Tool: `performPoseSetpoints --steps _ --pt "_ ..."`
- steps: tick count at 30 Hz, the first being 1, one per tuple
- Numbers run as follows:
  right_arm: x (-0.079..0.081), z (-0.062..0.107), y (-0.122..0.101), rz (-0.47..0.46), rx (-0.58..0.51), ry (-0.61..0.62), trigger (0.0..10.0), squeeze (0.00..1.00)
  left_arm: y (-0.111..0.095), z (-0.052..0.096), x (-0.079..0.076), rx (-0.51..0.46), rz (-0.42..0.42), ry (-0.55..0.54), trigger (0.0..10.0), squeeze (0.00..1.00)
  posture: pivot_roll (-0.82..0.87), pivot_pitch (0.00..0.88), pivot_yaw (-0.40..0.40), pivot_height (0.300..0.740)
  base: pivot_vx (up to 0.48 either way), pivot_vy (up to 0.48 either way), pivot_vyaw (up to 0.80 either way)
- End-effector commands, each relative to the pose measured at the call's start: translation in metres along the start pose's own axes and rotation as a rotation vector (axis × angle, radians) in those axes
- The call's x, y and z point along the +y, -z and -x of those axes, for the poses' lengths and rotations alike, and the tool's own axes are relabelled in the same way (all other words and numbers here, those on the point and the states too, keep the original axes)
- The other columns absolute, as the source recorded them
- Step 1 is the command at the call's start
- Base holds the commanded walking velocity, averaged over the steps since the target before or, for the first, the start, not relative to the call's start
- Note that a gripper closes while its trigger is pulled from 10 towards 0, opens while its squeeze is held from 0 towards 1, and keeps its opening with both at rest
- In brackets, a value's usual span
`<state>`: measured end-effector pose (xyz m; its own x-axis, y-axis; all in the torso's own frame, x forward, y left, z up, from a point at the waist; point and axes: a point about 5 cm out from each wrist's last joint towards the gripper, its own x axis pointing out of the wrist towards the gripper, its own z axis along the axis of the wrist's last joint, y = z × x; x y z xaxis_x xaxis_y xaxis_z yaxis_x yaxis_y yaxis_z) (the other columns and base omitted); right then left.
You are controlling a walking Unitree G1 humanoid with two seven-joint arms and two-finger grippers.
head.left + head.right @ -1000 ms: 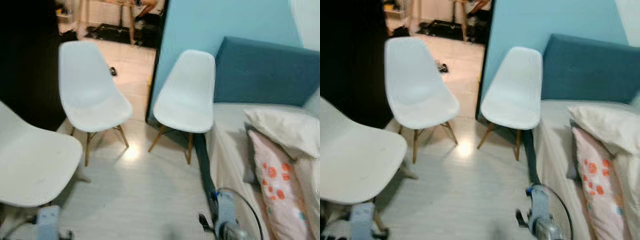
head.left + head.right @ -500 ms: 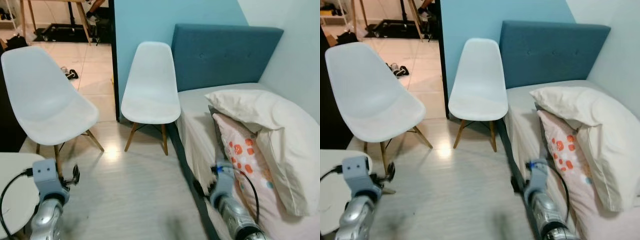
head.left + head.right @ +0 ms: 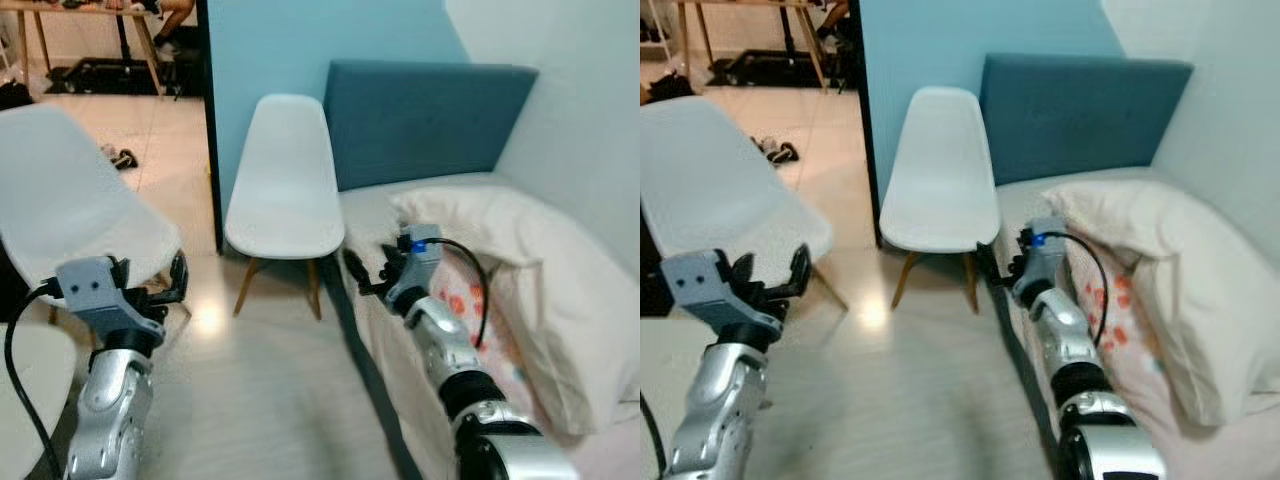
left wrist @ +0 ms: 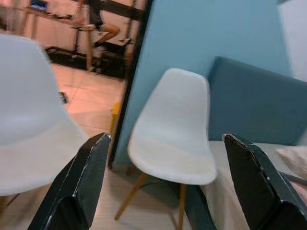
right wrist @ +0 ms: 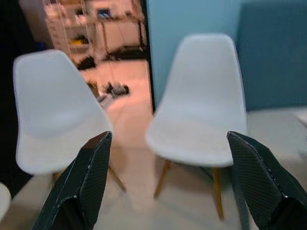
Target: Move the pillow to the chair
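Observation:
A large cream pillow (image 3: 545,275) lies on the bed (image 3: 365,205), partly over a pink pillow with orange spots (image 3: 1118,308). A white shell chair (image 3: 285,195) with wooden legs stands right beside the bed's far corner, its seat bare. My right gripper (image 3: 366,277) is raised over the bed's edge, just short of the spotted pillow, open and holding nothing. The right wrist view shows its fingers (image 5: 86,177) spread wide toward that chair (image 5: 204,115). My left gripper (image 3: 770,272) hangs open over the floor in front of a second white chair (image 3: 75,215).
A dark blue headboard (image 3: 425,120) and a light blue wall stand behind the bed. A doorway at the left opens on a tiled room with shoes (image 3: 775,150) and a desk. A third white seat (image 3: 25,395) is at my lower left. Pale floor (image 3: 270,380) runs between chairs and bed.
The camera has swung right toward the bed. Both arms have risen into view; the right gripper has come up from low by the floor to the bed's edge beside the pillows.

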<state>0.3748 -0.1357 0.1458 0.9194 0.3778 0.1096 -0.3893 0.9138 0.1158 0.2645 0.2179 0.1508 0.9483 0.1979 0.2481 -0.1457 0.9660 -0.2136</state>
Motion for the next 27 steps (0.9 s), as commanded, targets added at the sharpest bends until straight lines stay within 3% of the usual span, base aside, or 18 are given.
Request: performPoseSetpoints --steps 1,7,21,26,27 --pt "0.004 -0.002 -0.001 -0.011 0.005 -0.018 10.0 0.0 0.006 0.002 -0.001 0.037 0.016 -0.006 10.0 0.0 0.0 0.0 -0.116 0.74 0.48 0.0 0.0" --pt "0.002 -0.004 -0.01 0.023 -0.003 -0.031 10.0 0.0 0.005 0.003 -0.004 0.072 0.019 -0.004 10.0 0.0 -0.01 0.0 -0.121 0.74 0.48 0.0 0.0" --pt "-0.011 -0.004 -0.02 0.032 0.008 0.029 10.0 0.0 0.003 -0.006 -0.004 0.075 -0.005 0.038 10.0 0.0 -0.02 0.0 -0.126 0.74 0.48 0.0 -0.75" --pt "-0.017 -0.007 -0.032 0.11 0.01 0.041 10.0 0.0 0.004 -0.007 -0.004 0.083 -0.005 0.044 10.0 0.0 -0.02 0.0 -0.129 0.74 0.48 0.0 -0.75" --pt "-0.023 -0.007 -0.039 0.191 0.027 0.056 10.0 0.0 0.005 -0.007 -0.004 0.086 -0.005 0.048 10.0 0.0 -0.03 0.0 -0.131 0.74 0.48 0.0 -0.75"
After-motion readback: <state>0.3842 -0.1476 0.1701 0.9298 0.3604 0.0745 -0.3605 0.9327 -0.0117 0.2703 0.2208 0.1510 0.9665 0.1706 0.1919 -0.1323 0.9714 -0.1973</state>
